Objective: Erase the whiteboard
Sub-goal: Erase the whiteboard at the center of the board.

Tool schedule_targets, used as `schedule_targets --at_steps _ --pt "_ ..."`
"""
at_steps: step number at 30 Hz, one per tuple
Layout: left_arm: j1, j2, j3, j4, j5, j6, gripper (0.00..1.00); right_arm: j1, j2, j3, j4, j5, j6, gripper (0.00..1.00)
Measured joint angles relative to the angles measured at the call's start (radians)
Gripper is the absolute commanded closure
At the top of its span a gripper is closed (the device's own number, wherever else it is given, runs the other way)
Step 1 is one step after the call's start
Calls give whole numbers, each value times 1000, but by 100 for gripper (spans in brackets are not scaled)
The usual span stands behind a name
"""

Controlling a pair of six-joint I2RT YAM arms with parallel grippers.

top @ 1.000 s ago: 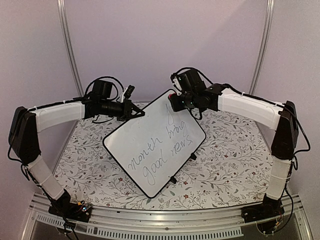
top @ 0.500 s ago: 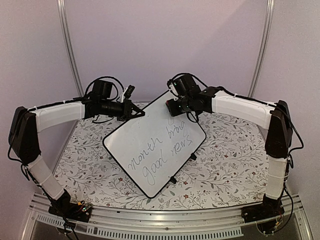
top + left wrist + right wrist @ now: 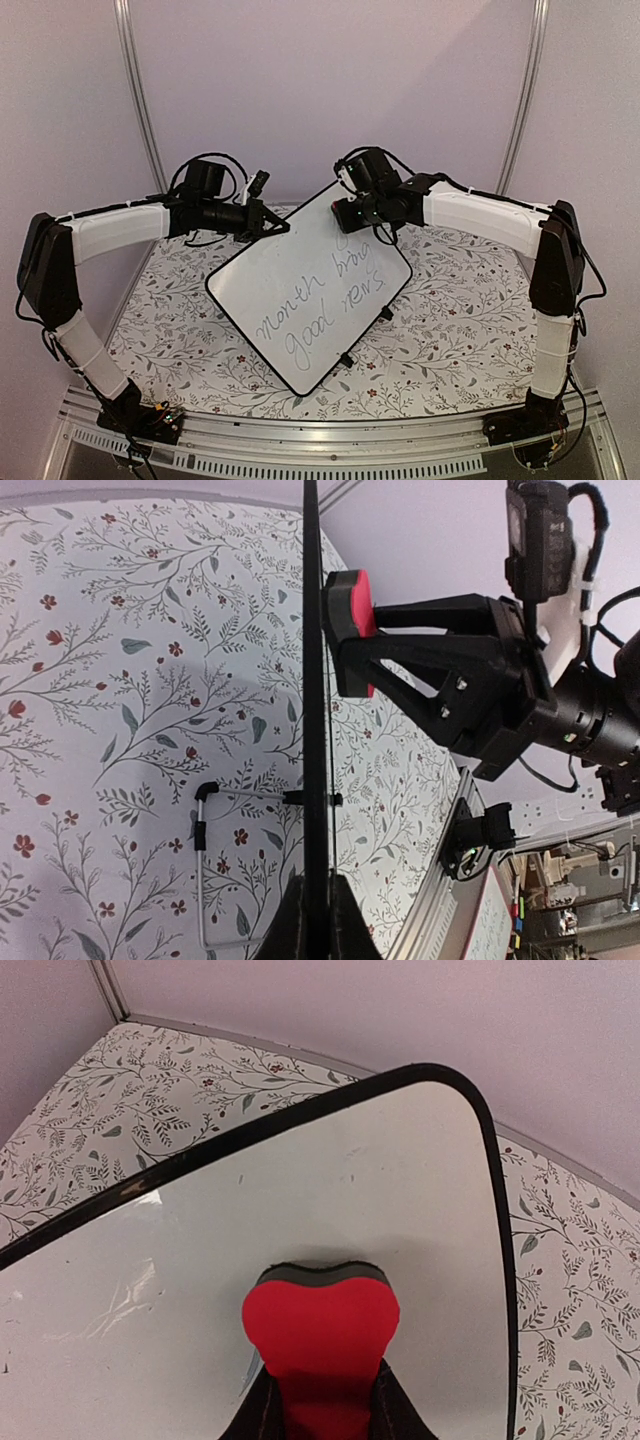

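Left gripper pinching framed edge of large glossy white whiteboard bearing grey handwriting. Right gripper clamping red heart-shaped eraser block against board's far corner.

Light is soft and even across the top view, seemingly from above; the walls carry a faint lilac cast; the whiteboard throws only a pale, blurred shadow onto the floral table; the side poles slant rather than stand straight, a wide-angle bend at the edges; in the right wrist view a whitish smear of glare sits on the glossy board's left part; the red eraser, close to the lens, is vivid but slightly soft; in the left wrist view soft grey shadows lie on the table, and the board's edge shows as a dark line.
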Motion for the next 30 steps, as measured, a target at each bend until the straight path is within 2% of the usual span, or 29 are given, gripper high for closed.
schedule_targets --at_steps 30 --pt "0 1 0 -3 -12 -8 100 10 -46 -124 46 -47 15 100"
